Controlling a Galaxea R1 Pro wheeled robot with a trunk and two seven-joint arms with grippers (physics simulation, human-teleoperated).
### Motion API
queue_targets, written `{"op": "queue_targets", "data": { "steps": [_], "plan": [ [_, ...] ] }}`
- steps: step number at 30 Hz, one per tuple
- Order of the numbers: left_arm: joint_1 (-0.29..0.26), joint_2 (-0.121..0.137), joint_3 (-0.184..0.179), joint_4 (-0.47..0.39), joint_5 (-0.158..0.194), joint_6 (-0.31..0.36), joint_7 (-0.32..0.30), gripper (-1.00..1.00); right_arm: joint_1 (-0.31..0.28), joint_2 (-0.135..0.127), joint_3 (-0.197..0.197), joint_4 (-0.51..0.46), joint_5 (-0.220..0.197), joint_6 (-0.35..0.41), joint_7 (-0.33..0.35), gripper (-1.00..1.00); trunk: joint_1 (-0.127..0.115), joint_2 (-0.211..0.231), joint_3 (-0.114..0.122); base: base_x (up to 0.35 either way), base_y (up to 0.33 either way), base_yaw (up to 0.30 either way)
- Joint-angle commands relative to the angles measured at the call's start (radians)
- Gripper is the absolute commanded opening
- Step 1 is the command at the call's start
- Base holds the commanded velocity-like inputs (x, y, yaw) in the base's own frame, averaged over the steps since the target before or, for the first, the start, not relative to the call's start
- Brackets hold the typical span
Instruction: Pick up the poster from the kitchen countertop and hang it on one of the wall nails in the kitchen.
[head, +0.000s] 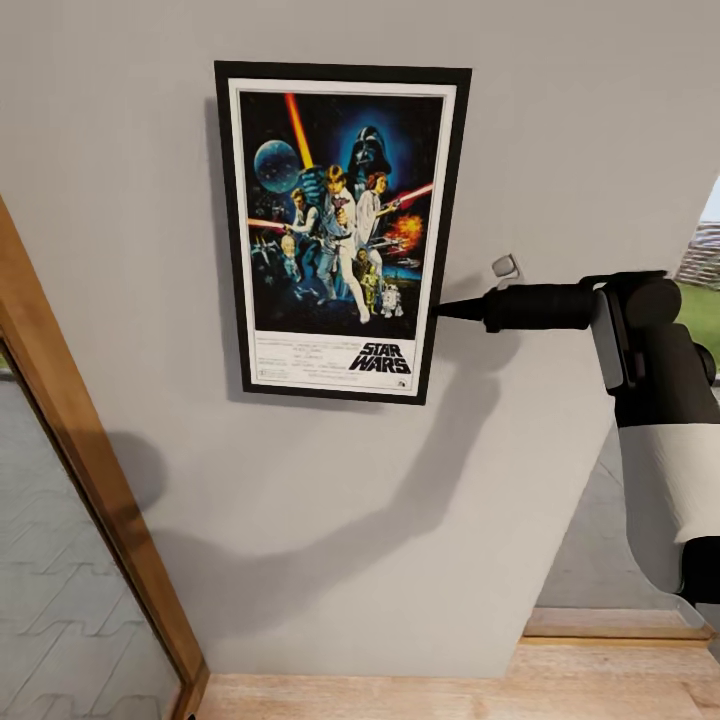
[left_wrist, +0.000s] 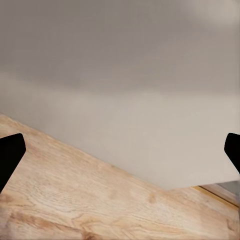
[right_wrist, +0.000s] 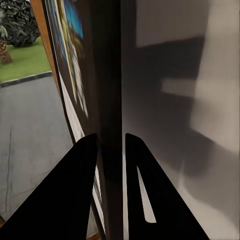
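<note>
Head view: the poster (head: 340, 232) is held a little off the grey wall (head: 300, 520), upright with a slight tilt, title at the bottom. The right claw (head: 442, 309) reaches in sideways from the right arm (head: 660, 440) and meets the poster's right edge, low on the frame, about level with the white border above the title. A small grey wall nail (head: 506, 266) projects from the wall just above the claw's black fingers (head: 530, 308), beside the poster's right edge and apart from it. The arm's shadow falls on the wall below and to the left of the claw.

Right wrist view: the right claw (right_wrist: 111, 150) is narrow, its two black fingers (right_wrist: 80, 190) closed on either side of the poster's (right_wrist: 75, 90) dark frame edge, one on the printed face, one on the wall-side back. Poster gripped edge-on; the wall (right_wrist: 170, 100) lies directly behind it.

Left wrist view: the left claw (left_wrist: 120, 150) is wide, black fingertips (left_wrist: 10, 155) at opposite margins of the frame, nothing between them. Ahead of it, the wood floor (left_wrist: 75, 200) meets the base of the grey wall (left_wrist: 125, 100).

Head view, lower left of the claw: a wooden door frame (head: 90, 480) runs diagonally.
</note>
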Motion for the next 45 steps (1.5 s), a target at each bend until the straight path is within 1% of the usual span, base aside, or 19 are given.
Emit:
{"op": "queue_targets", "data": {
  "steps": [1, 34, 39, 45],
  "plan": [
    [-0.001, 0.0, -0.005, 0.001, 0.005, -0.005, -0.002, 1.0, -0.001, -0.001, 0.002, 0.0, -0.008, 0.01, -0.001, -1.0, 0.001, -0.002, -0.002, 0.007, 0.016, 0.0],
    [-0.001, 0.001, -0.005, 0.001, 0.005, -0.005, -0.002, 1.0, -0.001, -0.002, 0.002, 0.0, -0.008, 0.01, -0.002, -1.0, 0.001, -0.002, -0.002, 0.007, 0.013, 0.0],
    [-0.001, 0.0, -0.005, 0.001, 0.005, -0.005, -0.002, 1.0, -0.001, -0.002, 0.002, 0.0, -0.008, 0.01, -0.002, -1.0, 0.001, -0.002, -0.002, 0.132, 0.0, 0.0],
    [-0.001, 0.001, -0.005, 0.001, 0.005, -0.005, -0.002, 1.0, -0.001, -0.002, 0.002, 0.0, -0.007, 0.01, -0.003, -1.0, 0.001, -0.002, -0.002, 0.016, 0.0, 0.0]
  ]
}}
